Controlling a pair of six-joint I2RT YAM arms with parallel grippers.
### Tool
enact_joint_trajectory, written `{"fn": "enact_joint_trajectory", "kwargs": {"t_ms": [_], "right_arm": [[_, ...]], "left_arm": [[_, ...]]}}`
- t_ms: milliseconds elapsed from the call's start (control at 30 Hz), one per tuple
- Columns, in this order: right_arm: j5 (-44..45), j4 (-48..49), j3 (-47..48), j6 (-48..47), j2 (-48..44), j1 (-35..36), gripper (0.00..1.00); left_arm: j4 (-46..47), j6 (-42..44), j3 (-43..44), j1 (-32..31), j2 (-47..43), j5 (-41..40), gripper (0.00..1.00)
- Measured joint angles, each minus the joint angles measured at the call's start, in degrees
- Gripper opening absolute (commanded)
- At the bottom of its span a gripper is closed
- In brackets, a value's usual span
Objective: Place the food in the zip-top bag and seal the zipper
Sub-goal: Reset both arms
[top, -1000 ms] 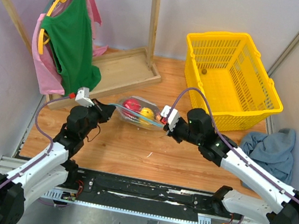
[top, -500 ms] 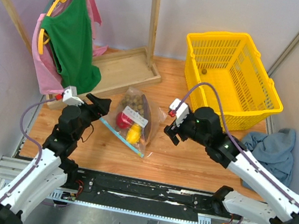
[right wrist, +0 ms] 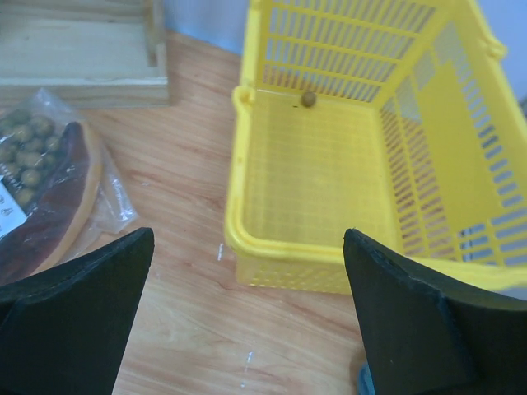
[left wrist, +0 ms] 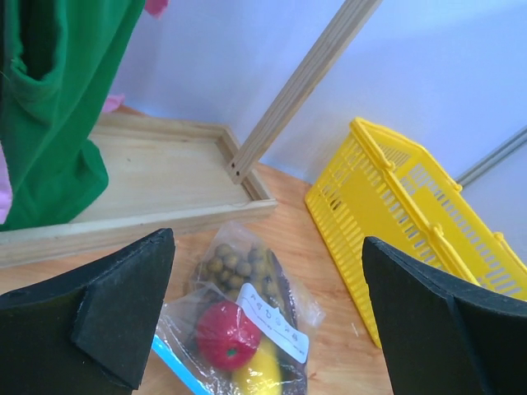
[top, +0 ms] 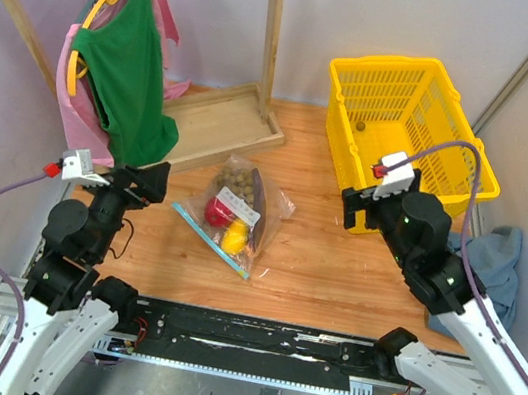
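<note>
Only overhead shows the zip-top bag (top: pixel 238 209) whole.

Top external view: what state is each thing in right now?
zip-top bag, flat on the table, food inside, not held.
zipper, cannot tell whether sealed.
left gripper, open, empty.
right gripper, open, empty.
yellow basket, upright, one small round fruit inside.
green shirt, hanging on the rack.

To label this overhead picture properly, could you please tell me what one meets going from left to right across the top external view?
green shirt → zip-top bag → yellow basket → blue cloth
</note>
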Motion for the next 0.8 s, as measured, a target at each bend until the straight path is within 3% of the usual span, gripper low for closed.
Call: {"fn": "enact_joint_trajectory", "kwargs": {"t_ms": [367, 800], "right_arm": [[10.1, 1.42, -8.57, 0.66, -15.63, 0.0, 0.98], [11.1, 3.39, -11.34, 0.79, -18.86, 0.0, 0.98]], "left_arm": [[-2.19, 4.13, -1.9, 0.0, -7.65, 0.33, 0.99], [-2.75, 4.85, -4.76, 0.0, -9.18, 1.88, 0.99]]}}
